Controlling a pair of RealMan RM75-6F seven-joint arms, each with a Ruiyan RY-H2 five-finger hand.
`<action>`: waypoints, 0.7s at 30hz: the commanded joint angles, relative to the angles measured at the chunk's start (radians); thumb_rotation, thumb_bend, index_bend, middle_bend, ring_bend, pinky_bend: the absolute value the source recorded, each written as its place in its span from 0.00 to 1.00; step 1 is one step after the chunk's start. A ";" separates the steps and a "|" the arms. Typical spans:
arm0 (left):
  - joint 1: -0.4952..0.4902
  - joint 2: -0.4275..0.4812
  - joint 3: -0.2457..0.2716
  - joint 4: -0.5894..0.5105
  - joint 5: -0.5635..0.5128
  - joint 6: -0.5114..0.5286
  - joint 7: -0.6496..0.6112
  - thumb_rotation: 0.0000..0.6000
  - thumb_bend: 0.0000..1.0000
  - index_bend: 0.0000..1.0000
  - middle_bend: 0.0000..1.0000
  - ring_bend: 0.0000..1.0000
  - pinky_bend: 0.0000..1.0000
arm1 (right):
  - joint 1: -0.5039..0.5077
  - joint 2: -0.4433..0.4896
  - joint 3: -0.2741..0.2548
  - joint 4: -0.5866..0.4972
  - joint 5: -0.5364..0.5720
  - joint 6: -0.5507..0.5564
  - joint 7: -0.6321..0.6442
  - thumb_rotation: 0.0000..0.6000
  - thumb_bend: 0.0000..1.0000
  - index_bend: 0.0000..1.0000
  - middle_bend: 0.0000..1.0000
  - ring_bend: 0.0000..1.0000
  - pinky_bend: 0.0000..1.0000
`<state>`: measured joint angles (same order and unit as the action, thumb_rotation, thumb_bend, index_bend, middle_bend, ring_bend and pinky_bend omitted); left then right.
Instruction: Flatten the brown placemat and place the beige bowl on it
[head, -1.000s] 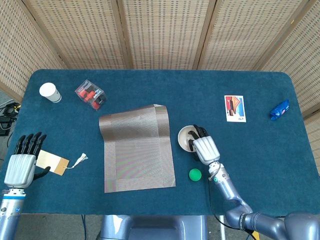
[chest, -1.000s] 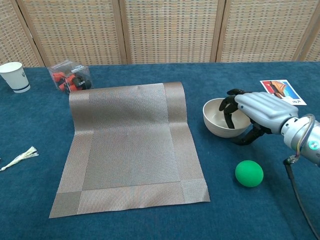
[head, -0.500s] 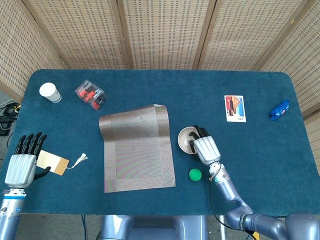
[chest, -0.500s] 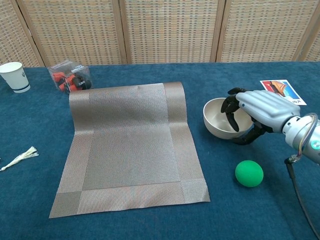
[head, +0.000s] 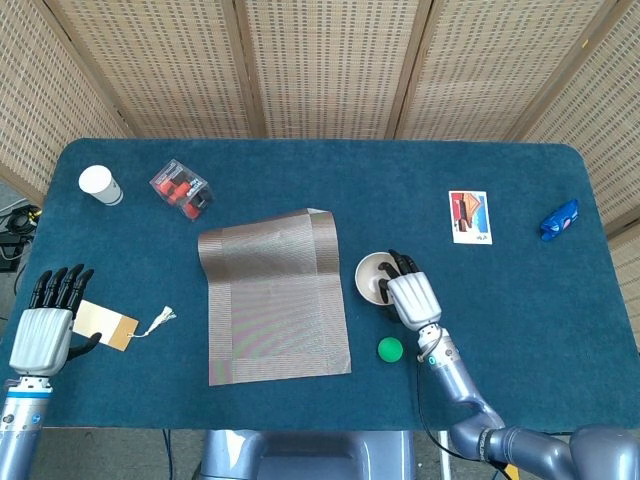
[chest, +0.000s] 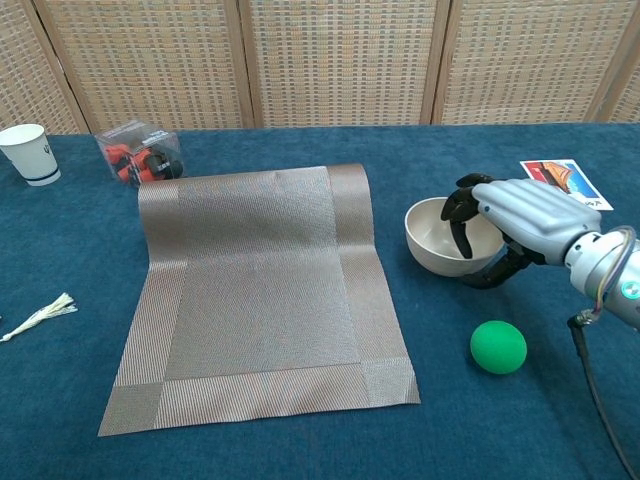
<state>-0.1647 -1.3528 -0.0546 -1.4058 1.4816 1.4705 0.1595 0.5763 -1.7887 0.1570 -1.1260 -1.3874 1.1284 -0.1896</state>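
Blue table (chest: 300, 455): right hand (chest: 520, 215) grips beige bowl (chest: 440, 240) rim; left hand (head: 42, 335) flat, spread

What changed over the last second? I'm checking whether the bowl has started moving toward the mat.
Almost nothing. The right hand keeps its grip on the beige bowl, fingers over the rim, and hasn't moved it toward the brown placemat. The bowl is still off the mat. The left hand, placemat and green ball stayed put.

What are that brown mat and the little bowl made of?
The brown placemat looks like woven vinyl or plastic fibre: fine ribbed lines with a slight sheen. The beige bowl looks like matte ceramic or plastic, smooth and plain; the pictures can't settle which.
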 joint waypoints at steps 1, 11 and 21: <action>0.000 0.000 -0.001 0.000 -0.001 -0.001 0.000 1.00 0.17 0.06 0.00 0.00 0.00 | 0.002 -0.001 0.001 -0.002 0.004 -0.003 -0.006 1.00 0.39 0.65 0.32 0.12 0.20; 0.001 0.002 -0.002 -0.003 0.000 0.001 -0.002 1.00 0.17 0.06 0.00 0.00 0.00 | 0.003 -0.018 -0.001 0.024 0.008 -0.004 -0.009 1.00 0.54 0.65 0.33 0.12 0.22; 0.001 0.001 -0.004 0.000 -0.002 -0.004 -0.004 1.00 0.17 0.06 0.00 0.00 0.00 | -0.001 -0.007 0.001 0.017 -0.007 0.026 -0.009 1.00 0.54 0.68 0.34 0.12 0.22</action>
<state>-0.1641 -1.3517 -0.0586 -1.4062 1.4795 1.4666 0.1559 0.5757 -1.7982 0.1565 -1.1074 -1.3925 1.1515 -0.1973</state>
